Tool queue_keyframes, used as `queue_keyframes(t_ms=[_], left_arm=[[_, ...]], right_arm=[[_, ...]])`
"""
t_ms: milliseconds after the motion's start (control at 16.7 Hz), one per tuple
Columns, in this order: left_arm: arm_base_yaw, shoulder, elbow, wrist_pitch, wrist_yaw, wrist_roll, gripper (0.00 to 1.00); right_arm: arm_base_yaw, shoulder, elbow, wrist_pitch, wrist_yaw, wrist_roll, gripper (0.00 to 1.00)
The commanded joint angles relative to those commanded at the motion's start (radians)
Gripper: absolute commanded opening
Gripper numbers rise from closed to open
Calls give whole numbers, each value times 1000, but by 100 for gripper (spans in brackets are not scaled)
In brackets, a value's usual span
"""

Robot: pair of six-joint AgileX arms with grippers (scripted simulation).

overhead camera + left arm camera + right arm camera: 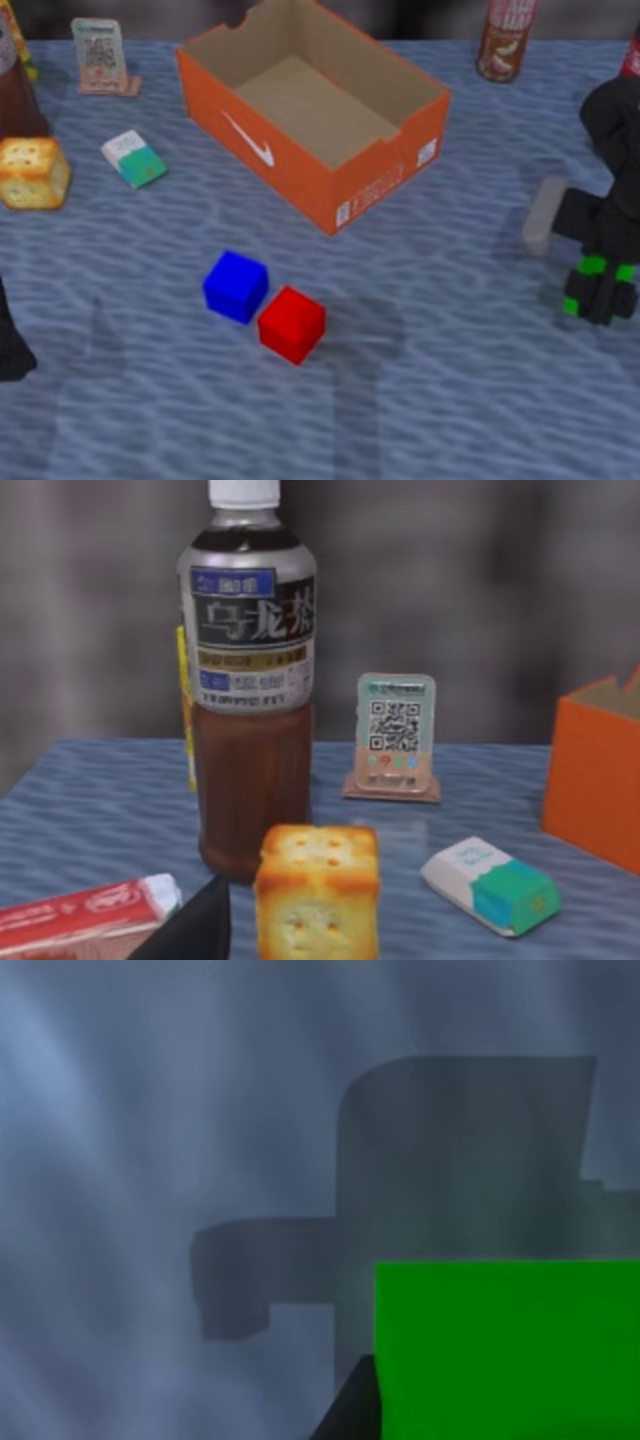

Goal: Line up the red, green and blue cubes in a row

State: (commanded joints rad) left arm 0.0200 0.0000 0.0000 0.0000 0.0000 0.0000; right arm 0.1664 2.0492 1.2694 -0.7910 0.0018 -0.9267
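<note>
Far left of the surface [450,400], at the top view's edge, the dark left arm is seen parked; its pincer is only partly shown in the left wrist view, so its state cannot be told. A tall brown tea bottle [250,700] stands upright at the left rear, with a toasted bread cube [33,172] in front of it and a red-and-white carton [85,912] lying beside. A QR-code stand [100,52] is set upright behind, and a small white-and-teal flat box [133,158] lies flat just right of the bread.

An open orange shoebox [390,165] is placed rear of centre, turned at an angle.

In front of the shoebox, near the middle, the blue cube [235,285] and the red cube [292,323] are found resting on the surface. The two sit side by side, corners touching or very nearly so, with the blue one to the left and slightly farther back. Both are turned at an angle to the surface's edge.

A brown bottle [505,38] is noted at the rear right.

At the far right, the right pincer [598,285] is held above the surface, well apart from the other two cubes. The green cube [510,1350] is gripped between its fingers: green shows on either side of the black fingers from above, and the cube fills the near corner of the right wrist view, with its shadow cast on the surface below.
</note>
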Motion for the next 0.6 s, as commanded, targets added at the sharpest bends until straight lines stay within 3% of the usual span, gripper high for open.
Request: queue_keyframes(t_ms=[360,600], left_arm=[[0,0,0,0,0,0,100],[0,0,0,0,0,0,100]], right_arm=[[-1,-9,3,-10,-1,4,0],[0,-51,71,-124,-1,3,0]])
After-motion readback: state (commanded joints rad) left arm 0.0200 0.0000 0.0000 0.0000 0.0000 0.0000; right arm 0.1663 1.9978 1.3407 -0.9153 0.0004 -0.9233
